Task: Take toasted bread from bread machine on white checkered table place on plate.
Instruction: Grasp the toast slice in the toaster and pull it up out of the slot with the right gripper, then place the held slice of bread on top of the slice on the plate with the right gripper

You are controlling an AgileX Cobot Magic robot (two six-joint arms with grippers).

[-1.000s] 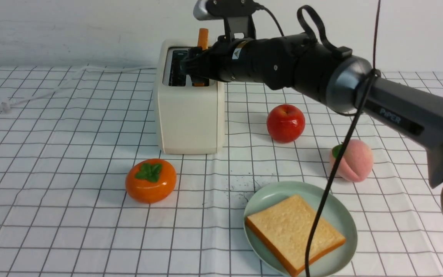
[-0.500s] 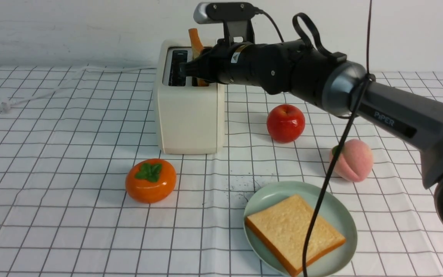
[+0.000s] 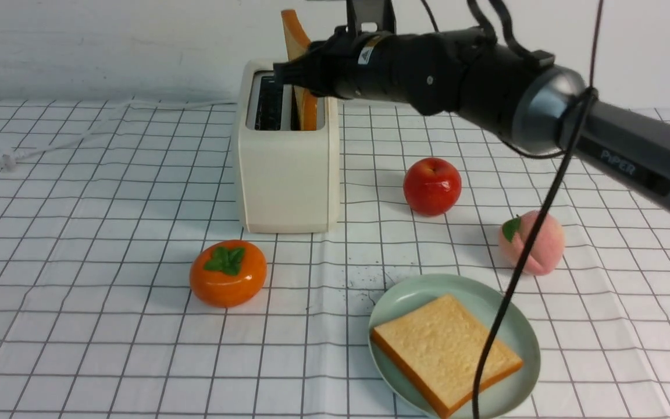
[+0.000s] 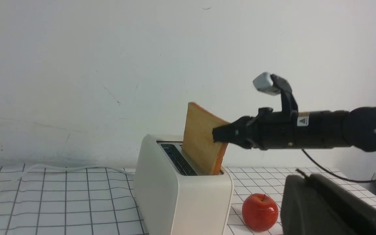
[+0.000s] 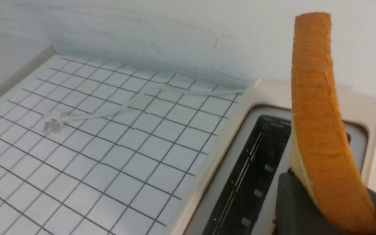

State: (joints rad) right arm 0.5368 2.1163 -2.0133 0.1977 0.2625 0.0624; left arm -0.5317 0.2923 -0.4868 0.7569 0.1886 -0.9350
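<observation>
My left gripper (image 4: 308,199) shows only as a dark block at the edge of its own wrist view, and it is pressed together. On the far left of the white checkered table (image 3: 108,244) lies a white plug (image 3: 2,159). Further along, toward the back, the bread machine (image 3: 285,180) stands upright, with an orange persimmon (image 3: 228,272) in front of it, near but apart. My right gripper (image 3: 295,74) reaches in from the right above the machine's top and pinches a slice of toasted bread (image 3: 293,32) near its edge. That slice stands on edge and leans a little. Its upper part is well above the machine and its lower end is down in the right-hand slot. To the right of the machine rests a red apple (image 3: 432,186), then a pink peach (image 3: 535,244). Nearer me, between persimmon and peach, lies the plate (image 3: 410,299), with a second slice (image 3: 442,349) flat on it.
</observation>
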